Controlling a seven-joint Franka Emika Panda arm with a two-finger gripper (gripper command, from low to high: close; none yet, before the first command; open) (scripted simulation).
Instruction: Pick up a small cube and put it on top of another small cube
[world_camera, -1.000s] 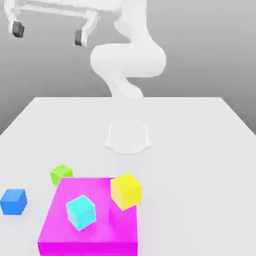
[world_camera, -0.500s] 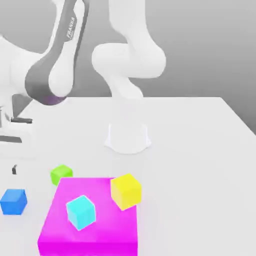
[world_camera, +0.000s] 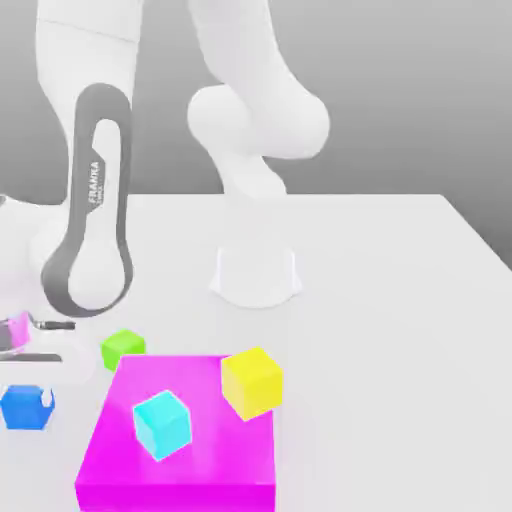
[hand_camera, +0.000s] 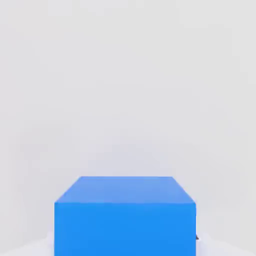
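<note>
The small cube (world_camera: 20, 409), bright blue with plain faces, stands on the white table (world_camera: 400, 300) at the exterior view's left, near the front edge. My gripper (world_camera: 26, 398) has come straight down over it, and the white hand sits just above the cube. In the hand view the small cube (hand_camera: 125, 215) looms very close between the jaws, which are shut on its sides. A small green cube (world_camera: 122, 347) lies just beyond it, toward the exterior view's right.
A big magenta block (world_camera: 200, 455) sits at the front centre with a cyan cube (world_camera: 162, 424) on it and a yellow cube (world_camera: 251, 381) at its far right corner. The arm's base (world_camera: 256, 272) stands mid-table. The grey-banded arm link (world_camera: 90, 230) hangs over the left side.
The arm has swung down from high up to the blue cube at the exterior view's left. Its jaws have gone from wide open to shut around the cube.
</note>
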